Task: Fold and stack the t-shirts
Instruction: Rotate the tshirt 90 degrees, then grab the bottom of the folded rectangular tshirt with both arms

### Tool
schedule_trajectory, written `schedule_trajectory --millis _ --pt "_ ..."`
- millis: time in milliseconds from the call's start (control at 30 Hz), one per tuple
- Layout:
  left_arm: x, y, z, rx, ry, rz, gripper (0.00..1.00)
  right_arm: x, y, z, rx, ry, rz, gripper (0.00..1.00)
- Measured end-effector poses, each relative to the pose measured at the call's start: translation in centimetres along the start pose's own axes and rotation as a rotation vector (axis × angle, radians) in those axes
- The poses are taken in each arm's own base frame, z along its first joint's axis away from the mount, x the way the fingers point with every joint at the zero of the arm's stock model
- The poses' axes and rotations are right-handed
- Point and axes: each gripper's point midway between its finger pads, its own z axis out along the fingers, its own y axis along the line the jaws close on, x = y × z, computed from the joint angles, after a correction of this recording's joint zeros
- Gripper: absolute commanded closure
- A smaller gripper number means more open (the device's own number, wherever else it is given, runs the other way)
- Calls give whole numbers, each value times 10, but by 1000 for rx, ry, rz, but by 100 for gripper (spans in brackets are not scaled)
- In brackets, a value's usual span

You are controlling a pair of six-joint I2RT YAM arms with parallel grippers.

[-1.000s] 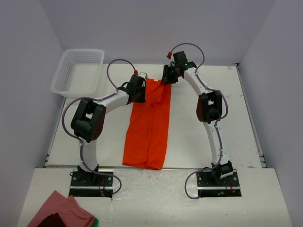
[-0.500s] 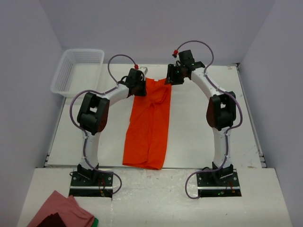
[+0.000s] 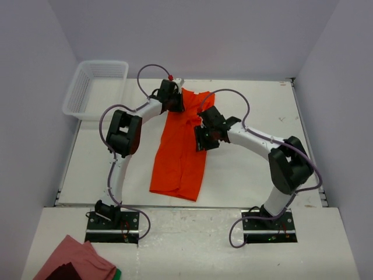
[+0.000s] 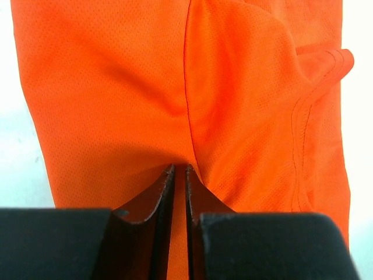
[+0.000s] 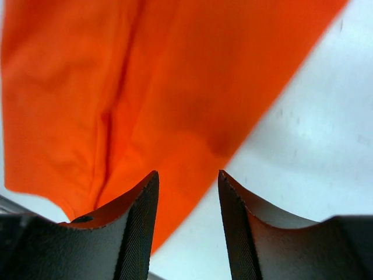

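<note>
Top external view shows the t-shirt (image 3: pixel 178 157) lying on the table (image 3: pixel 233 181) as a long orange strip already folded lengthwise, with one end at the near table edge and the other at the far side. The left fingers (image 4: pixel 157 204) are nearly shut on top of the shirt, in from its edges and short of its far end. The right fingers (image 5: pixel 137 221) have let go of the far right corner, which now lies rumpled. They have swung in to hover over the middle of the shirt's right edge, standing apart with nothing between them. The shirt has also skewed a little at its far end. This looks like a regrip, since the crosswise fold is not yet made. A white basket (image 3: pixel 96 87) stands well to the shirt's left, and a pink cloth (image 3: pixel 73 259) lies beyond its near left.
</note>
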Motion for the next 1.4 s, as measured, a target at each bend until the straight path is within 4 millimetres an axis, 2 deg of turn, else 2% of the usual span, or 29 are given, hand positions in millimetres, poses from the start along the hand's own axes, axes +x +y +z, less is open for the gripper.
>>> schedule_trajectory --millis 67,167,300,433,600,700,800,833,900,933,1033,1100,1167,1267,1333,1400 --pt "-6 2 6 7 -10 -2 87 27 1 -8 -6 18 10 53" --pt "-14 5 10 13 -25 -5 87 56 -4 -20 -7 19 34 57" --pt "-16 11 10 15 -24 -15 87 83 7 -28 -29 29 23 57" --pt "-16 17 6 7 -29 -26 87 105 15 -29 -47 38 22 48" --pt "6 24 -32 -59 7 -50 84 129 9 -35 -72 18 71 42" --pt "5 22 -64 -91 -6 -52 82 139 8 -37 -85 11 94 43" --pt "-9 15 -105 -113 -65 -51 83 147 13 -37 -106 11 98 57" --pt "-10 12 -119 -115 -82 -55 83 150 16 -37 -115 12 96 73" --pt "-10 5 -148 -112 -115 -68 87 155 23 -36 -135 17 91 91" --pt "-6 2 -160 -113 -129 -76 89 157 27 -36 -145 19 87 100" --pt "25 -5 -183 -110 -122 -106 98 163 39 -35 -173 27 72 100" --pt "59 -11 -190 -109 -75 -112 100 169 45 -29 -180 41 60 100" --pt "94 -25 -195 -91 -23 -90 100 177 49 -23 -171 71 49 100" --pt "140 -60 -204 -6 50 -31 100 187 57 -17 -166 103 31 100" --pt "156 -79 -212 67 65 -7 100 190 63 -15 -175 107 25 100" --pt "166 -88 -218 122 71 -8 100 190 69 -15 -187 107 23 100"
